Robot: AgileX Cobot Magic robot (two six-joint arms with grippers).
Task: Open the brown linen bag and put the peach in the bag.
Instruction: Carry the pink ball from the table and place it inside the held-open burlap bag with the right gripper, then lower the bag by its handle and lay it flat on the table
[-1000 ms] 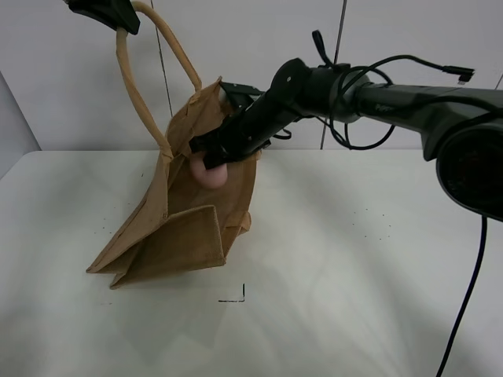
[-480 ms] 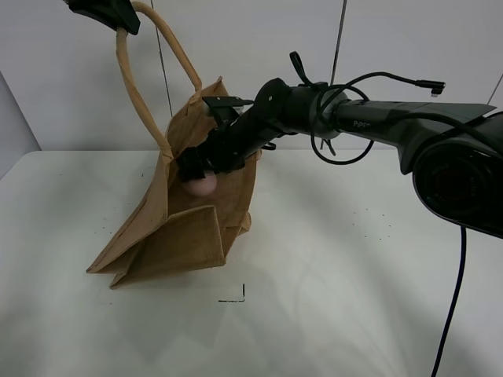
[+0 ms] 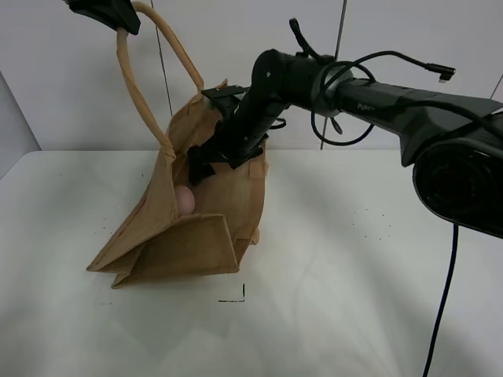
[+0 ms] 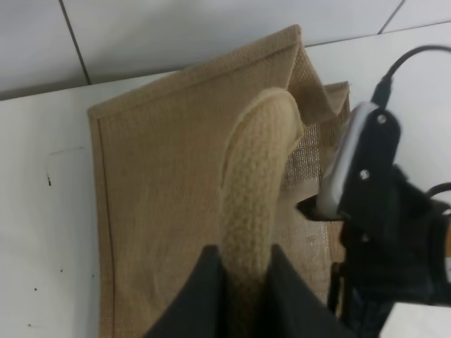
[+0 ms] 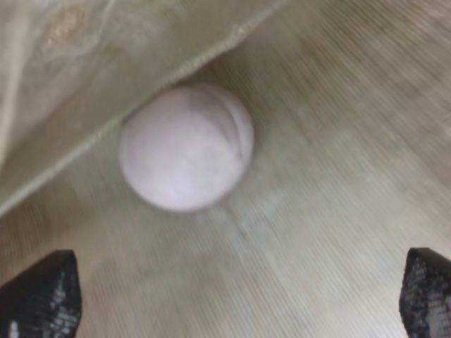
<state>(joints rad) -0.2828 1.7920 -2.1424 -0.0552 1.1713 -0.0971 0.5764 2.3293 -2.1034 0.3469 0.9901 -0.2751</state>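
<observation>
Your right gripper [image 5: 232,294] hangs inside the brown linen bag [image 3: 185,245], jaws spread wide and holding nothing. Only their two dark tips show at the edges of the right wrist view. Beyond them the peach [image 5: 184,146] lies free on the coarse weave, tucked against a folded seam of the bag's wall and touching neither jaw. From the high camera the fruit peeps pink from the bag's mouth, low against the near panel.

Your left gripper [image 4: 243,274] has its jaws clamped on the beige loop handle [image 4: 258,176], holding it high above the worktop [image 3: 361,259]. That lift, by the look of it, is what pulls the mouth open and tilts it toward the right arm, while the bag's base rests slumped on the worktop.

The fruit appears to be in the bag, so the task looks all but done, with only the right arm left to come out. No brand or label shows on the bag, and pale lettering on the right arm's link is too small to read.
</observation>
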